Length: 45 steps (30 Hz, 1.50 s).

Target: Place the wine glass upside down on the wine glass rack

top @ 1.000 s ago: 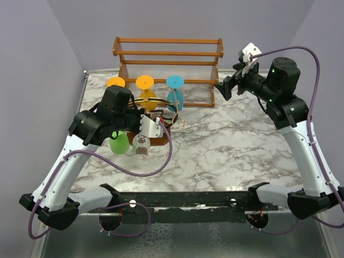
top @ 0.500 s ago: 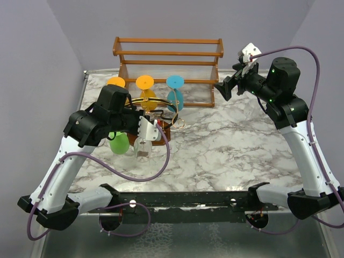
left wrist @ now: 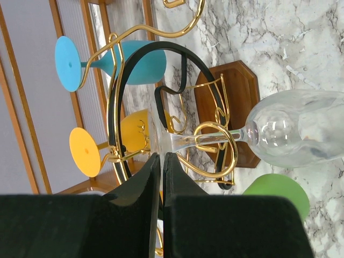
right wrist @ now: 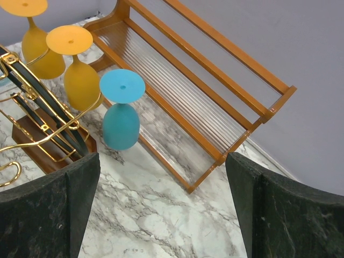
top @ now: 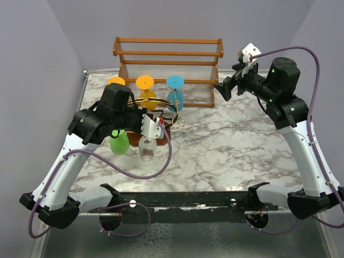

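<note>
A clear wine glass hangs bowl down at the front of the wine glass rack, a gold and black wire stand on a dark octagonal wooden base. My left gripper is shut on the edge of the glass's foot. In the left wrist view the stem runs along a curled gold loop and the bowl lies beyond it. My right gripper hovers open and empty at the back right, well away from the rack.
Two orange glasses, a blue one and a green one hang upside down on the rack. A two-tier orange-brown wooden shelf stands behind it at the table's far edge. Purple walls close in both sides.
My left gripper has carried the clear glass slightly to the right at the rack's front. The right arm has not moved.
</note>
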{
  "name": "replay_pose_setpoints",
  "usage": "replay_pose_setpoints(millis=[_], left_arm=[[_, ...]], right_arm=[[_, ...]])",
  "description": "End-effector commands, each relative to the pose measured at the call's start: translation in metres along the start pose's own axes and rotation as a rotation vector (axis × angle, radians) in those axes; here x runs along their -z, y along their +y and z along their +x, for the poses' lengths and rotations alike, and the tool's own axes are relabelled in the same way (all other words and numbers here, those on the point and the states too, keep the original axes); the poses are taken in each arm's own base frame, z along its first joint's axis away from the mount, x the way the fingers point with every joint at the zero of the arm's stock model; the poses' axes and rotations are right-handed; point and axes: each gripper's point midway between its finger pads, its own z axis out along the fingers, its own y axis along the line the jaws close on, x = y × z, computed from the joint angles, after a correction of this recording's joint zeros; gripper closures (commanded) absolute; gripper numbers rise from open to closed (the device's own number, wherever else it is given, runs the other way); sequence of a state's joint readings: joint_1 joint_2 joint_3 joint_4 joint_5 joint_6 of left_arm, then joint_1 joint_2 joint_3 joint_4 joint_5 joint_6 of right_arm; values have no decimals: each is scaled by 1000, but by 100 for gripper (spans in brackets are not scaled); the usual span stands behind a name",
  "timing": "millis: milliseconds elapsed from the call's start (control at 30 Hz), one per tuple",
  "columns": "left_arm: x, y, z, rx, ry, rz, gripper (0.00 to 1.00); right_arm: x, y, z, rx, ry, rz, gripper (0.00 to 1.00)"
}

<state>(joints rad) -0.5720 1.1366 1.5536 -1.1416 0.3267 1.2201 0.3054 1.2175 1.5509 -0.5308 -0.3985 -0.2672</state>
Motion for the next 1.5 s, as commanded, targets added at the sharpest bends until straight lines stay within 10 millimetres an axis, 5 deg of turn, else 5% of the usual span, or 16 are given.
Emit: replay_pose_setpoints(millis=[0, 500, 1000, 1467], left_arm=[[-6, 8, -12, -2, -59, -25, 100], [-14, -13, -5, 18, -37, 50, 98], [-16, -30, 5, 32, -1, 103, 76], [-14, -36, 0, 38, -25, 128, 65]], right_arm=[[4, 2, -3, 13, -5, -15, 0], [2, 1, -1, 16, 1, -16, 0], [2, -3, 3, 33, 14, 3, 0], [0, -6, 9, 42, 32, 15, 0]])
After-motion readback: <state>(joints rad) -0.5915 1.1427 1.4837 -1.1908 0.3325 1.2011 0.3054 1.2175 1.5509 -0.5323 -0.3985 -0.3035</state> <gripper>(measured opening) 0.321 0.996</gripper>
